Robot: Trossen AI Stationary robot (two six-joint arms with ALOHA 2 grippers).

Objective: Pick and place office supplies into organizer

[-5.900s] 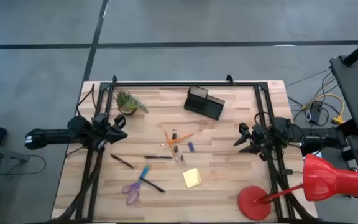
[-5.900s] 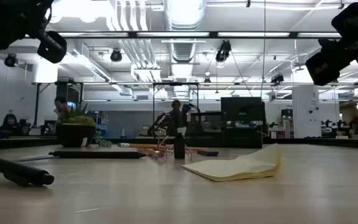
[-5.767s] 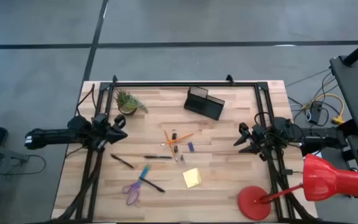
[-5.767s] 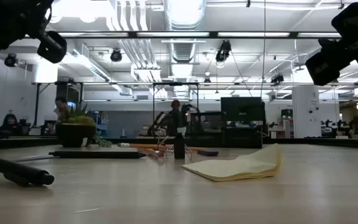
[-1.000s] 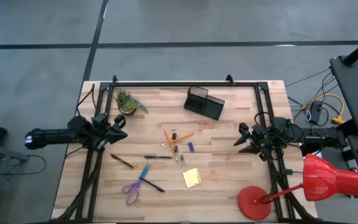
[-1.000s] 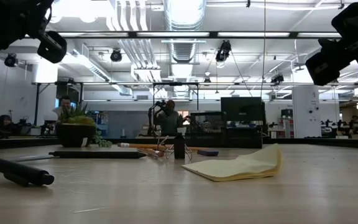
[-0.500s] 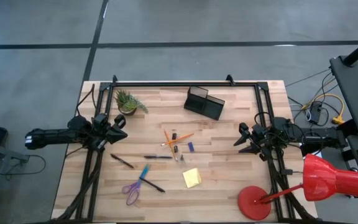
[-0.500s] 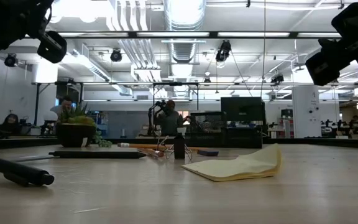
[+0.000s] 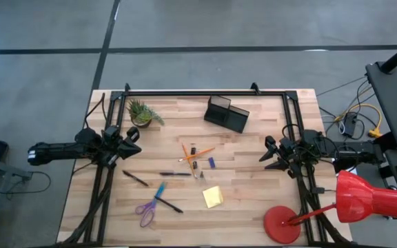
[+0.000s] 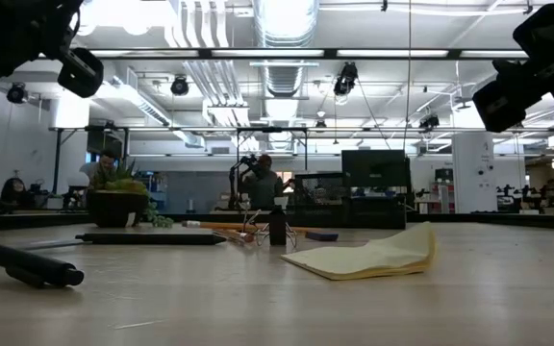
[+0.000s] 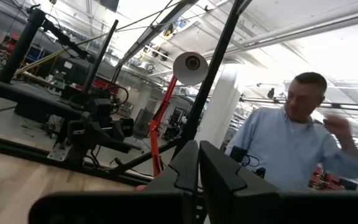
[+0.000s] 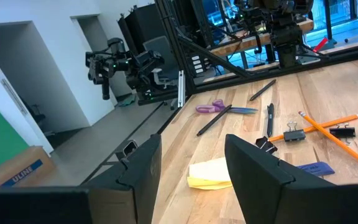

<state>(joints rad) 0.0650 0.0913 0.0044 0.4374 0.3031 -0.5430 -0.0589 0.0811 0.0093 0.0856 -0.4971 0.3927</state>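
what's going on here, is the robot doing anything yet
Nothing is being handled. The left gripper hangs at the table's left edge with its fingers together, and the right gripper hangs at the right edge with its fingers apart and empty. The scissors, pens, crossed orange pencils and yellow sticky-note pad all lie loose on the wooden table. The black organizer stands at the back; nothing shows inside it.

person in the room behind (image 10: 259,183) shifted, arms now raised
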